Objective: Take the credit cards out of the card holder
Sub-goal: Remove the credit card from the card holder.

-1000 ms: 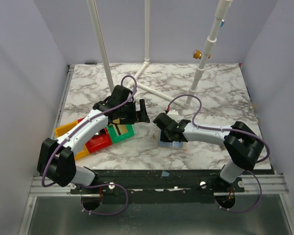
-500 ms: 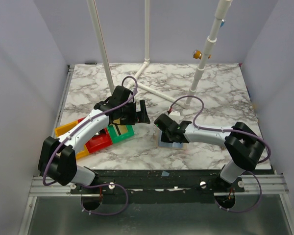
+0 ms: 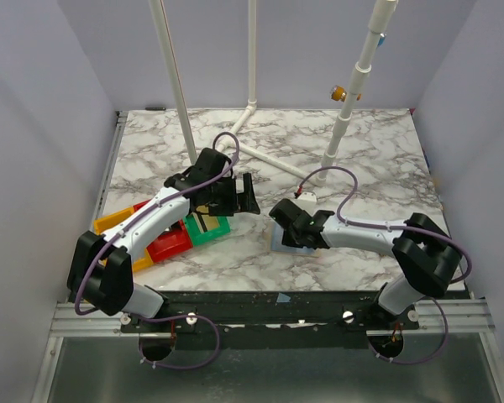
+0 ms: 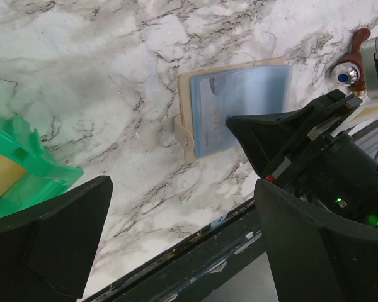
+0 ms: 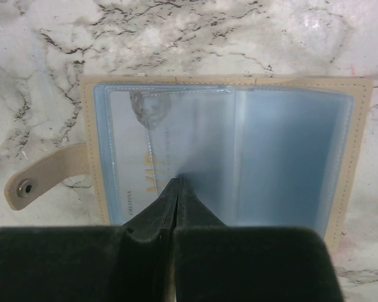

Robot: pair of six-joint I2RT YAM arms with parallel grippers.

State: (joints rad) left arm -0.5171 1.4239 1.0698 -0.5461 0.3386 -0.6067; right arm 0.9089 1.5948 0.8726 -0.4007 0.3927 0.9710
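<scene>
Slippage: right gripper, clenched, tips on the holder, could drag it whole, card seemingly tucked inside; left gripper gapes, empty.

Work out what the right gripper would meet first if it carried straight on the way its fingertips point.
The clear pocket of the card holder, near its middle fold, with a credit card showing inside. The shut right gripper looks at or barely above it; contact is unclear.
</scene>
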